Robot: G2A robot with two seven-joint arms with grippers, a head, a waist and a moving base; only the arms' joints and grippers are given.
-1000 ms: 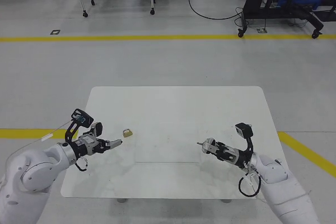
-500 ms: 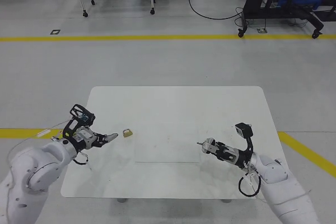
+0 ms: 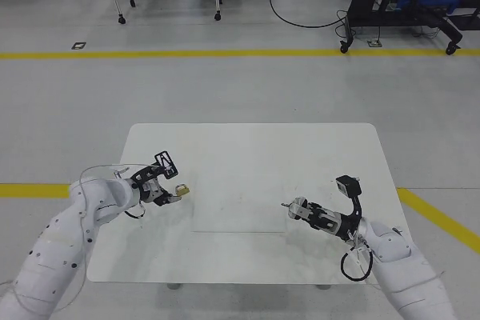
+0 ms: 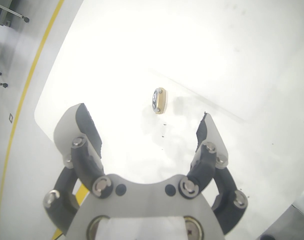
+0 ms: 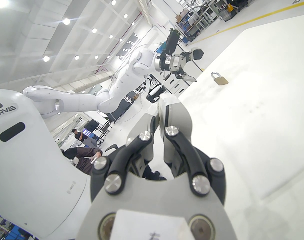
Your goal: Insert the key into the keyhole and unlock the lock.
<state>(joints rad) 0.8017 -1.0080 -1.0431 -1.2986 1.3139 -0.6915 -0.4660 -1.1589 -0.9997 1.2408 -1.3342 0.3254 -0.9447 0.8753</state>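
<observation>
A small brass padlock [image 3: 182, 190] lies on the left part of the white table [image 3: 248, 144]. The left wrist view shows this padlock [image 4: 159, 100] edge-on, just beyond my open left gripper [image 4: 143, 116] and apart from it. From above, the left gripper [image 3: 167, 196] sits close beside the padlock on its left. My right gripper [image 3: 292, 208] hovers over the right half of the table, shut, with a thin key tip [image 3: 285, 205] poking out. In the right wrist view its fingers [image 5: 164, 106] are pressed together, and the padlock [image 5: 219, 79] and left gripper [image 5: 194, 66] lie far off.
A faint rectangular outline [image 3: 240, 230] marks the table's middle, between the two arms. Yellow floor lines [image 3: 224, 54] run behind and beside the table. People sit in the room behind, away from the table.
The left arm has swung in from the table's left edge and turned its wrist, bringing its open gripper up to the padlock. The right arm has not moved.
</observation>
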